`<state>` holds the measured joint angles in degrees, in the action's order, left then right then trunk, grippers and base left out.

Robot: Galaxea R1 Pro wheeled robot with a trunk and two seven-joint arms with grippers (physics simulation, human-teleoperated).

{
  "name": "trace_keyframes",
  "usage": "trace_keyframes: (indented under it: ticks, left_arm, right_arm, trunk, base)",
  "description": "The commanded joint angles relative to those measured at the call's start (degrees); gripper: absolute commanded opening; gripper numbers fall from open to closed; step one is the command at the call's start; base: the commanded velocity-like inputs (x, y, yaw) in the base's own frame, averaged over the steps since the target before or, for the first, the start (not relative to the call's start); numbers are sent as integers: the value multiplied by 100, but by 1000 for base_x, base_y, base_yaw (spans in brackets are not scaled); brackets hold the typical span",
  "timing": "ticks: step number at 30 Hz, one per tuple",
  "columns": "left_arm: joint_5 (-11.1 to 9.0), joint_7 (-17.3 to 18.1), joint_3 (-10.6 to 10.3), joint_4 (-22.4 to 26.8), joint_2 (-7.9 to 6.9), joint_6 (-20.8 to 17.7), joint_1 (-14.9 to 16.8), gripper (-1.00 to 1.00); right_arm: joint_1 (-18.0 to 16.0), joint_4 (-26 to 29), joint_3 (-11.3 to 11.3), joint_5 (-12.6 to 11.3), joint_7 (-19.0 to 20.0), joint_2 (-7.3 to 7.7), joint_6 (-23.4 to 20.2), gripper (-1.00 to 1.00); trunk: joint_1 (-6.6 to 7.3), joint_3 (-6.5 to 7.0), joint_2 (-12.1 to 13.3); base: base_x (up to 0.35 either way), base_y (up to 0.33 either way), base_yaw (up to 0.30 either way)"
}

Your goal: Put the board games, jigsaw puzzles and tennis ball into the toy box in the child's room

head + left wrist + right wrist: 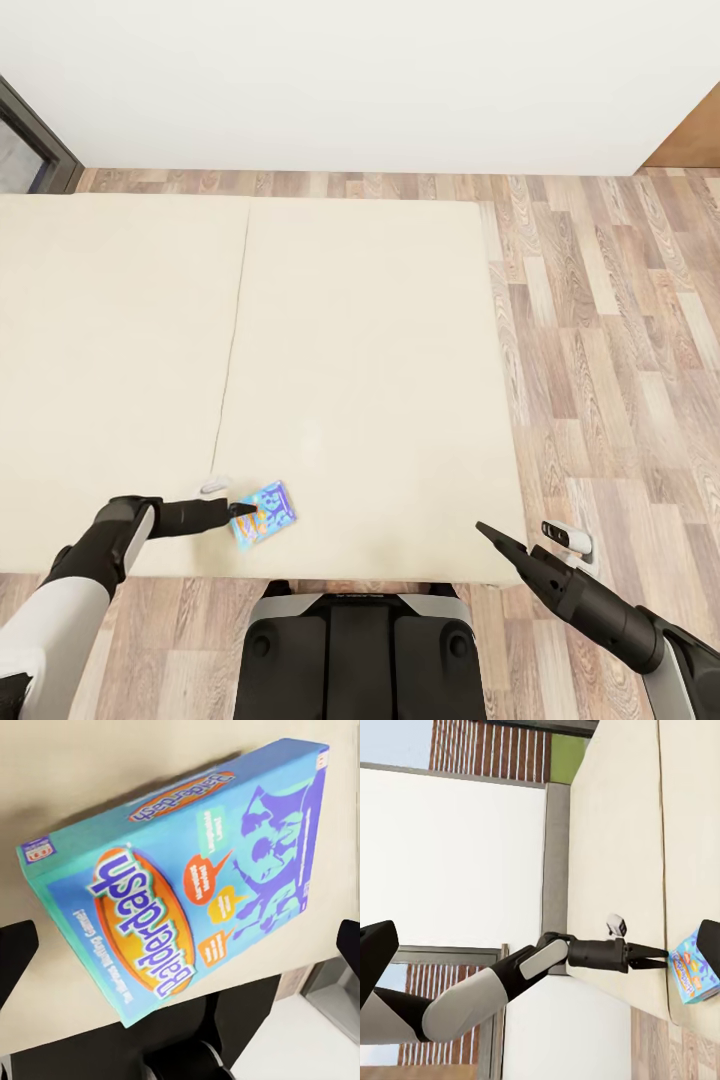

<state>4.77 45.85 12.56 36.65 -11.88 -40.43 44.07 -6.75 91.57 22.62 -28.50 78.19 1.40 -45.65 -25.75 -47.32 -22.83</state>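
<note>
Left pincer (243, 510): fingers spread wide, empty, poised at the blue board game (263, 514), apparently for a grab. Game: flat on the bed (360, 380), near its front edge. Right pincer (487, 531): beside bed's corner, spread wide, empty.

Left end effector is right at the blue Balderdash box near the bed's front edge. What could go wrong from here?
1. The Balderdash box lies flat on the mattress, leaving little edge to pinch; the left end effector may just push it.
2. It sits close to the bed's front edge, so a nudge toward the robot could tip it onto the wooden floor.
3. The box spans most of the gap between the spread fingers, so a corner could catch.
</note>
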Motion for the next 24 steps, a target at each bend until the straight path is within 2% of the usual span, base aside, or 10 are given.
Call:
trace_keyframes:
  ticks: [1,9,20,24]
  left_arm:
    - [51,45,31,26,8,-37,3,100]
    - [50,39,36,116,16,-43,4,100]
    - [51,23,38,130,21,-44,5,100]
    - [44,-89,42,131,25,-39,2,100]
  right_arm:
    - [-2,1,8,-16,8,1,-49,100]
    - [-2,1,117,-18,12,1,-55,100]
    - [-2,1,143,-21,12,1,-57,100]
    - [-2,1,145,-21,12,1,-57,100]
  trunk:
    - [-3,-6,-9]
    - [-3,-6,-9]
    - [-3,-6,-9]
    - [-3,-6,-9]
  base:
    - [0,0,0]
    - [0,0,0]
    - [0,0,0]
    - [0,-1,0]
